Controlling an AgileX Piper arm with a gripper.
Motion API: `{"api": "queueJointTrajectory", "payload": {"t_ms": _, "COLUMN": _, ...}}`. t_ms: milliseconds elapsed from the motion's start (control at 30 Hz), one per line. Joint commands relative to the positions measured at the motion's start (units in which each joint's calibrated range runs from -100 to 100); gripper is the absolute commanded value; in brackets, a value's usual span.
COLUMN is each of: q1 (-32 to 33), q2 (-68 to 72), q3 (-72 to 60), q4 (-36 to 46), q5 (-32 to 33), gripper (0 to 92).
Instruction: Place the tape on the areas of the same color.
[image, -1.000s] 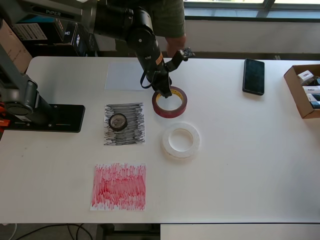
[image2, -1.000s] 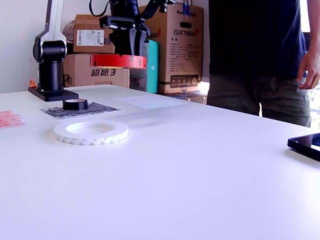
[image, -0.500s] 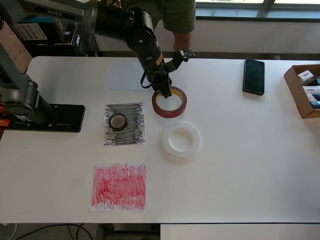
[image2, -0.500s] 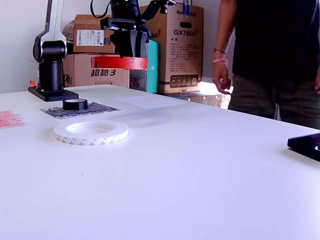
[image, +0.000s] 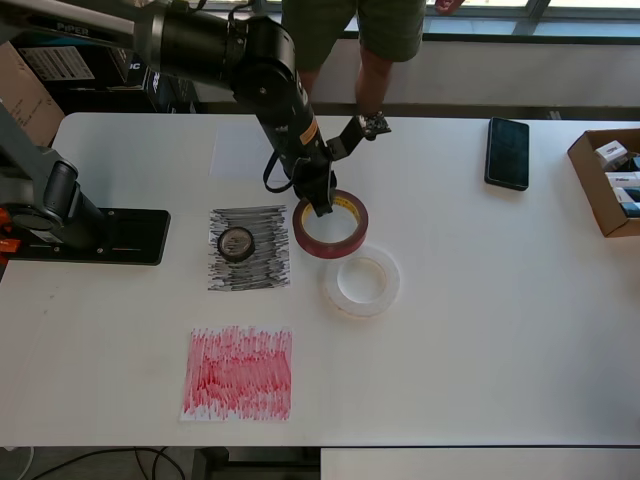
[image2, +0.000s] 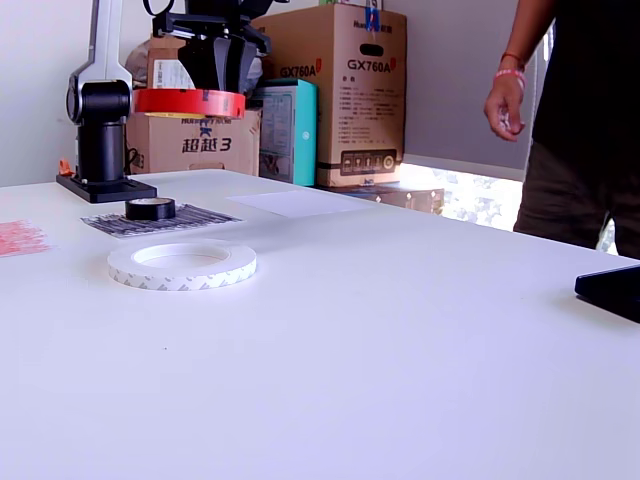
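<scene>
My gripper (image: 319, 204) is shut on the rim of the red tape roll (image: 331, 226), holding it level in the air well above the table; the exterior view shows the red roll (image2: 190, 102) hanging under the gripper (image2: 222, 84). The white tape ring (image: 361, 282) lies flat on the table just below the red roll in the overhead view. The small black roll (image: 236, 243) rests on the black-scribbled sheet (image: 250, 248). The red-scribbled sheet (image: 239, 373) lies near the front edge, bare. The plain white sheet (image: 240, 152) lies at the back, partly under the arm.
A black phone (image: 506, 152) lies at the overhead view's upper right, and an open cardboard box (image: 606, 182) sits at the right edge. The arm's black base (image: 95, 235) stands at the left. A person (image2: 575, 120) stands behind the table; boxes are stacked beyond it.
The gripper has carried the red roll higher and toward the exterior view's left, a little toward the black sheet in the overhead view. The person has stepped to the exterior view's right.
</scene>
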Motion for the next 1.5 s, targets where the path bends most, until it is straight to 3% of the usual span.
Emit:
{"api": "queueJointTrajectory", "payload": {"t_ms": 0, "q1": 0.14, "q2": -3.64, "q3": -0.19, "q4": 0.09, "q5": -0.09, "gripper": 0.0}}
{"api": "queueJointTrajectory", "payload": {"t_ms": 533, "q1": -5.85, "q2": -5.51, "q3": 5.98, "q4": 0.17, "q5": -1.32, "gripper": 0.0}}
{"api": "queueJointTrajectory", "payload": {"t_ms": 900, "q1": -14.69, "q2": -5.51, "q3": 9.26, "q4": 0.17, "q5": -11.72, "gripper": 0.0}}
{"api": "queueJointTrajectory", "payload": {"t_ms": 1467, "q1": -27.16, "q2": -5.32, "q3": 13.62, "q4": -0.76, "q5": -36.2, "gripper": 0.0}}
